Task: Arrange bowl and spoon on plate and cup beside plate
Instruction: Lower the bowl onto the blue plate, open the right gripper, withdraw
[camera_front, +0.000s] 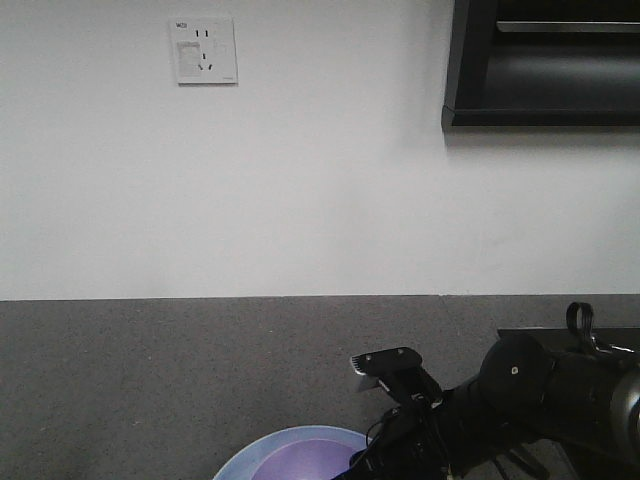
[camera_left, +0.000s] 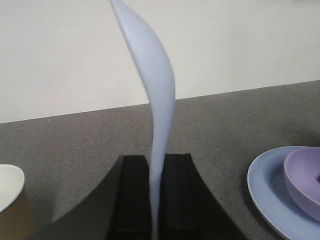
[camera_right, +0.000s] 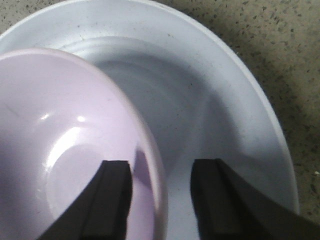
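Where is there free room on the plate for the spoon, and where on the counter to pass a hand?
Free: on the plate, the bare crescent between the bowl and the plate's own rim; the counter stretch between the cup and the plate. Crowded: the bowl's rim, straddled by the open right gripper. The left gripper grips the spoon.

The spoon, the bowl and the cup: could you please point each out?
spoon (camera_left: 159, 95), left wrist view, on its broad curved middle.
bowl (camera_right: 55, 130), right wrist view, on its inner wall.
cup (camera_left: 7, 186), left wrist view, on its cream inside.
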